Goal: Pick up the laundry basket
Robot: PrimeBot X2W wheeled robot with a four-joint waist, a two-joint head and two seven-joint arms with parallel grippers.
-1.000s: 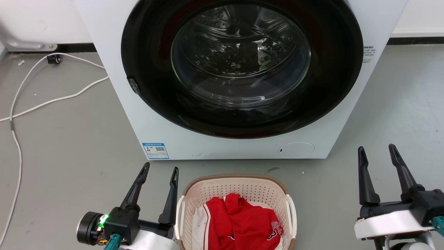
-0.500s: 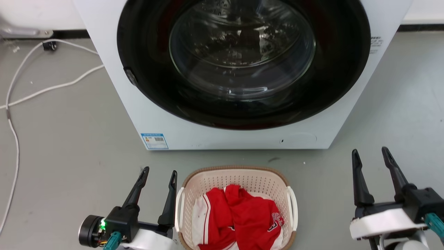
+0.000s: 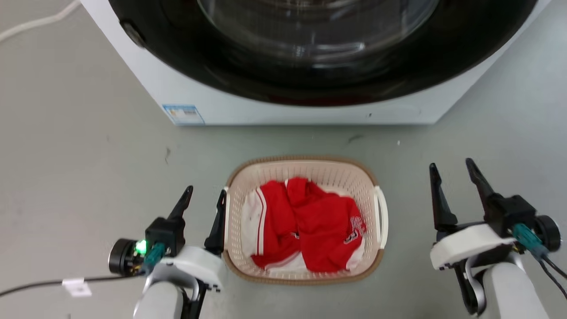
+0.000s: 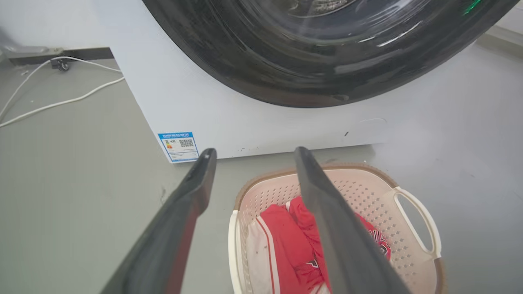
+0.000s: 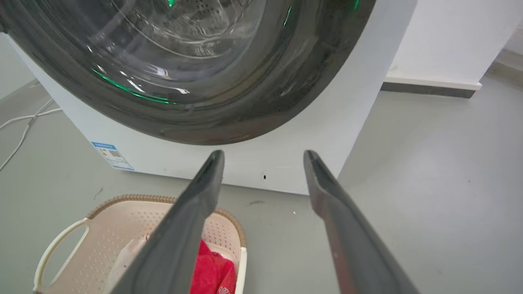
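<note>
The laundry basket (image 3: pixel 310 170) is cream perforated plastic with a brown rim and white side handles. It stands on the grey floor in front of the washing machine and holds red and white clothes (image 3: pixel 310 221). My left gripper (image 3: pixel 206 197) is open just left of the basket, its inner finger close beside the left handle. My right gripper (image 3: pixel 452 170) is open and well to the right of the basket's right handle (image 3: pixel 382 215). In the left wrist view the basket (image 4: pixel 367 192) lies below and right of my open fingers (image 4: pixel 192 192). The right wrist view has the basket (image 5: pixel 106 212) at its lower left.
The white washing machine (image 3: pixel 212 99) with its round dark door (image 3: pixel 319 53) stands just beyond the basket. White cables (image 4: pixel 57 102) lie on the floor to the machine's left. A black cable (image 3: pixel 44 283) trails from my left wrist. A white wall corner (image 5: pixel 445 53) stands at the right.
The head camera has tilted down, so the whole basket shows and the machine sits higher in the picture. Both grippers stay open beside the basket.
</note>
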